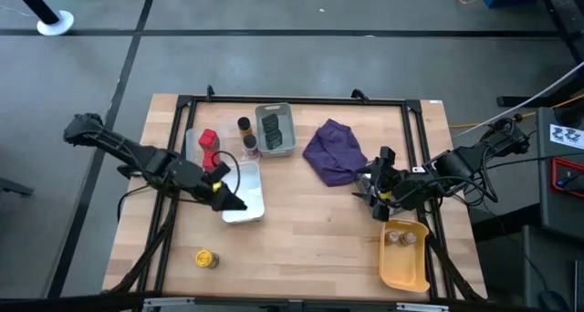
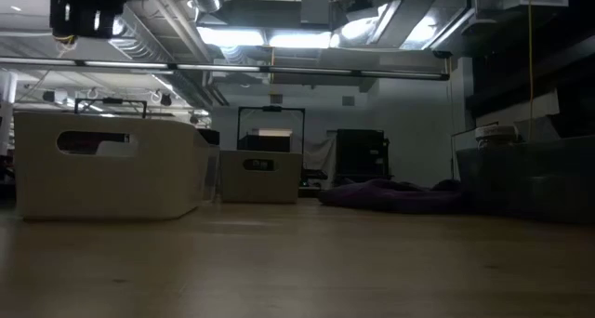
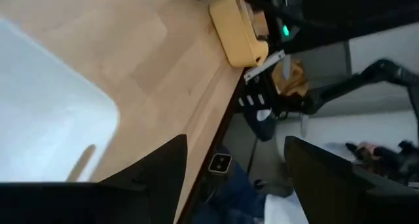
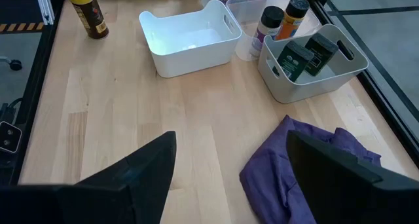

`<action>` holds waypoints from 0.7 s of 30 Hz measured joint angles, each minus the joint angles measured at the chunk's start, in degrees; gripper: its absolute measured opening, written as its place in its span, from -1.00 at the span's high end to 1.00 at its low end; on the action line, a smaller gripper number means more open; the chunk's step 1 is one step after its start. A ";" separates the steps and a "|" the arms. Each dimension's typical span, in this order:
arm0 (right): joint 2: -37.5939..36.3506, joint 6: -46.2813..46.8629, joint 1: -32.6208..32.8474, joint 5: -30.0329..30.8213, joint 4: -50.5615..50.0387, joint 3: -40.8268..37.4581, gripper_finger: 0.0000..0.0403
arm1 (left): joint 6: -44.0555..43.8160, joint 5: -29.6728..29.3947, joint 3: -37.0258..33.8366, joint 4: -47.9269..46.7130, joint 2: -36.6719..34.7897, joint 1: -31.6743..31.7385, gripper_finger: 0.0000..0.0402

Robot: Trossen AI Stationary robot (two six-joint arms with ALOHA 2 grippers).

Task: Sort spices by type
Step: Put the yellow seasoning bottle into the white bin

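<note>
Two red jars [image 1: 209,146] stand in the clear tray [image 1: 193,140]. Beside it stand a black-capped orange jar [image 4: 293,13] and a black-capped, purple-labelled jar [image 4: 268,24]. Dark tins [image 4: 305,55] sit in the grey tray [image 1: 275,130]. A yellow-capped jar [image 1: 205,257] stands alone near the table's front left. Small jars [image 1: 398,237] rest in the yellow tray [image 1: 404,255]. My left gripper [image 1: 230,201] hovers open over the white tray [image 1: 245,195] with nothing between its fingers. My right gripper [image 1: 377,201] waits open by the purple cloth [image 1: 333,152].
A black frame rail [image 1: 292,99] runs around the table's edges. Bare wood lies in the middle and near part of the table between the white tray and the yellow tray. The cloth lies crumpled just left of my right gripper.
</note>
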 joint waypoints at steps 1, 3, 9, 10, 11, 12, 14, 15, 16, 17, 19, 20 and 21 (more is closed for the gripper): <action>0.00 0.00 0.01 0.00 0.00 0.00 -0.43 | 0.94 -0.14 1.32 -0.26 1.30 -0.60 -0.19; 0.00 0.00 0.01 0.00 0.00 0.00 -0.43 | 2.71 -0.21 4.44 -1.76 3.87 -1.78 -0.19; 0.00 0.02 0.01 0.00 0.00 0.00 -0.43 | 2.65 -0.07 16.13 -18.09 11.94 -5.34 -0.19; 0.00 0.02 0.01 0.00 0.00 0.00 -0.43 | 1.18 0.24 18.20 -21.72 13.17 -6.04 -0.19; 0.00 0.02 0.01 0.00 0.00 0.00 -0.43 | -0.48 0.50 20.26 -25.61 14.58 -6.77 -0.19; 0.00 0.02 0.01 0.00 0.00 0.00 -0.43 | -2.18 1.04 22.30 -29.31 15.84 -7.53 -0.19; 0.00 0.02 0.01 -0.01 0.00 0.00 -0.43 | -6.24 2.91 25.86 -36.25 18.37 -9.20 -0.19; 0.00 0.02 0.01 -0.02 0.02 0.00 -0.43 | -8.35 4.06 27.43 -39.40 19.59 -10.06 -0.19; 0.00 0.02 0.01 -0.01 0.00 0.00 -0.43 | -10.59 5.26 28.85 -42.26 20.80 -10.92 -0.19; 0.00 0.02 0.01 -0.02 0.01 0.00 -0.43 | -13.01 6.66 29.94 -44.72 21.90 -11.80 -0.19; 0.00 0.02 0.01 -0.01 0.00 0.00 -0.43 | -18.06 10.60 31.39 -49.28 24.10 -13.55 -0.19; 0.00 0.03 0.01 -0.01 0.00 0.00 -0.43 | -20.54 12.94 31.61 -50.52 24.91 -14.38 -0.19; 0.00 0.02 0.01 -0.02 0.00 0.00 -0.43 | -23.15 15.59 31.61 -51.01 25.71 -15.27 -0.19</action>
